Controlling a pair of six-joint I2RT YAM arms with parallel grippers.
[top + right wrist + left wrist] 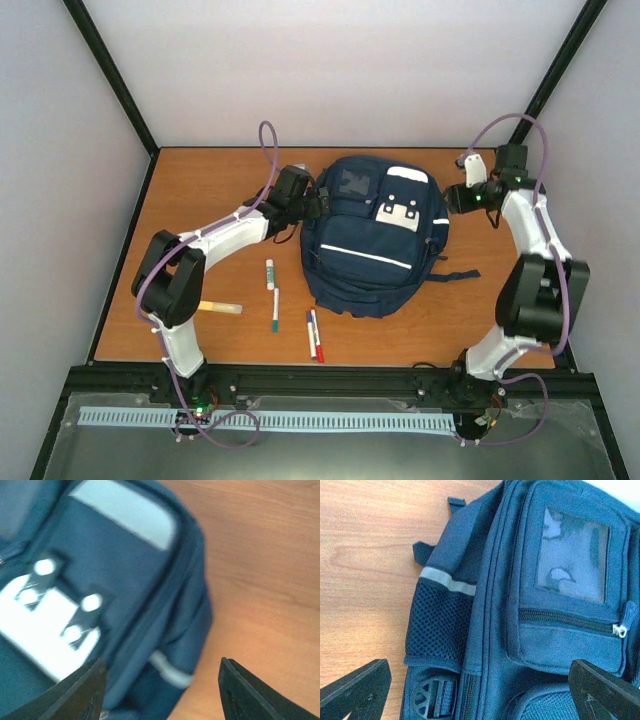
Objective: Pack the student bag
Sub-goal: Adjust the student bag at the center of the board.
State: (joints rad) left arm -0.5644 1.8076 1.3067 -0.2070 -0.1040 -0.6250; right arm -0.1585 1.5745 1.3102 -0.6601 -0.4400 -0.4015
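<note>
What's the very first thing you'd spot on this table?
The big dark blue backpack lying flat in the middle of the wooden table grabs your eye first. The left pincer and the right pincer hang open, one at each side of its far end. A few pens lie loose on the table beside it, on the left arm's side.

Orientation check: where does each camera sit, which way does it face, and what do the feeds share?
Top external: fixed above and behind the bases, looking down at the table; both arms show, left gripper and right gripper flanking the student bag.
Left wrist: on the left arm, facing the bag's mesh side pocket; its open fingertips frame the bottom.
Right wrist: on the right arm, blurred, facing the bag's white patch; fingertips below.
Shared: all see the bag.
</note>
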